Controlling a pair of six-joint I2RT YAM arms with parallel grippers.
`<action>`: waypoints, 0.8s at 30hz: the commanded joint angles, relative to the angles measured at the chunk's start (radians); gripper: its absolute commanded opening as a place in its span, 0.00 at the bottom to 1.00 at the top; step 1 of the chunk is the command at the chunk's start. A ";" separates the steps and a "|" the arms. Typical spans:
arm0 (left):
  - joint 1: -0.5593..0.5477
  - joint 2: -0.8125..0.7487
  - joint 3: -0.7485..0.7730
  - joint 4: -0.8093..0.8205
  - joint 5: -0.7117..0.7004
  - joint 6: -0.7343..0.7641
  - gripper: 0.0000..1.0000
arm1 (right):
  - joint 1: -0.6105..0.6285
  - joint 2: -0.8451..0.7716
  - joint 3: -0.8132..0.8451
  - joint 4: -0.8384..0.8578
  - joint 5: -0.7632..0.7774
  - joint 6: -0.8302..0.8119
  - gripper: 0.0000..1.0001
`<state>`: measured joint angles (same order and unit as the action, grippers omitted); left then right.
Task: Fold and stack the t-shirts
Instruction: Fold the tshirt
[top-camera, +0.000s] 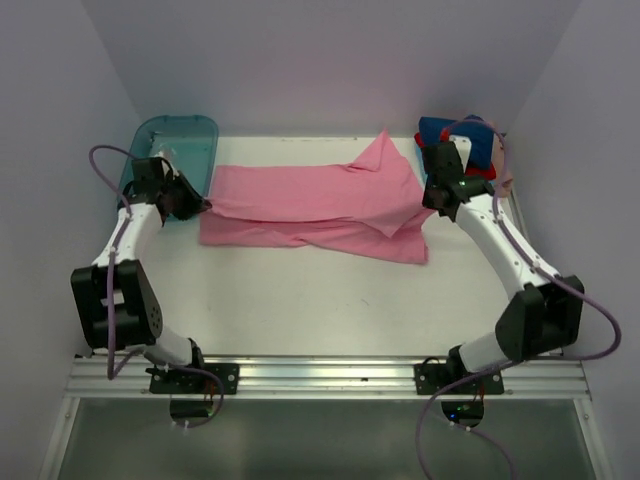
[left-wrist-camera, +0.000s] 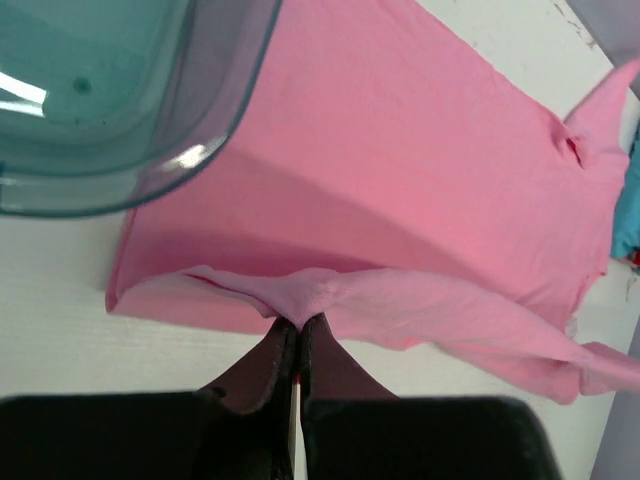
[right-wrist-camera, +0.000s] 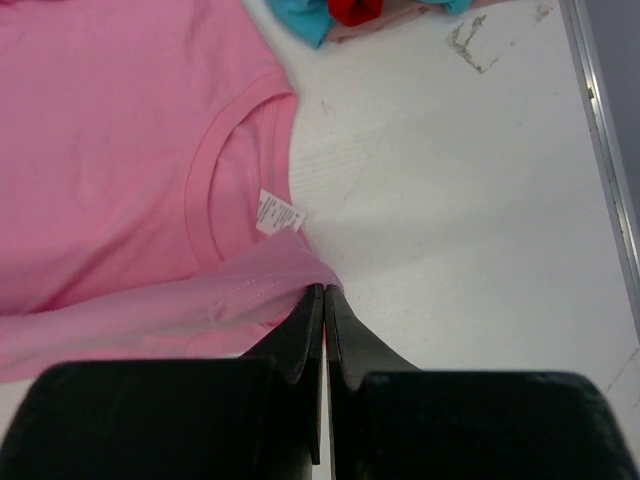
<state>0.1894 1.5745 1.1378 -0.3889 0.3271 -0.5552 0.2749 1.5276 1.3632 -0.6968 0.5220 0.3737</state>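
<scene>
Left hand (top-camera: 203, 205) shut, pinching raised fold at hem end of pink t-shirt (top-camera: 310, 205). Right hand (top-camera: 432, 205) shut, pinching edge beside collar. Shirt lies between hands on surface (top-camera: 300, 300), long axis hand to hand, partly doubled over. Neither hand nearer, so coming fold likely needs both together. Only right wrist view shows collar (right-wrist-camera: 215, 150) and white tag (right-wrist-camera: 278, 213) just ahead of fingertips. Only left wrist view shows tub (left-wrist-camera: 120, 100) rim close ahead-left. Other shirts (top-camera: 478, 140) heaped beyond right hand.

The t-shirt (top-camera: 300, 200) is plain pink, its tag (right-wrist-camera: 278, 213) white, the tub (top-camera: 185, 138) teal.
</scene>
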 joint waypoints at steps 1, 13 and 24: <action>0.002 -0.186 -0.087 -0.033 0.049 0.038 0.00 | 0.013 -0.171 -0.081 -0.066 -0.121 0.011 0.00; 0.001 -0.511 -0.272 -0.250 0.158 0.084 0.00 | 0.101 -0.438 -0.226 -0.365 -0.306 0.054 0.00; -0.001 -0.754 -0.285 -0.495 0.087 0.110 0.00 | 0.139 -0.596 -0.171 -0.569 -0.136 0.120 0.00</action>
<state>0.1894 0.8543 0.8406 -0.7906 0.4515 -0.4717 0.4122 0.9497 1.1530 -1.1778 0.3088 0.4725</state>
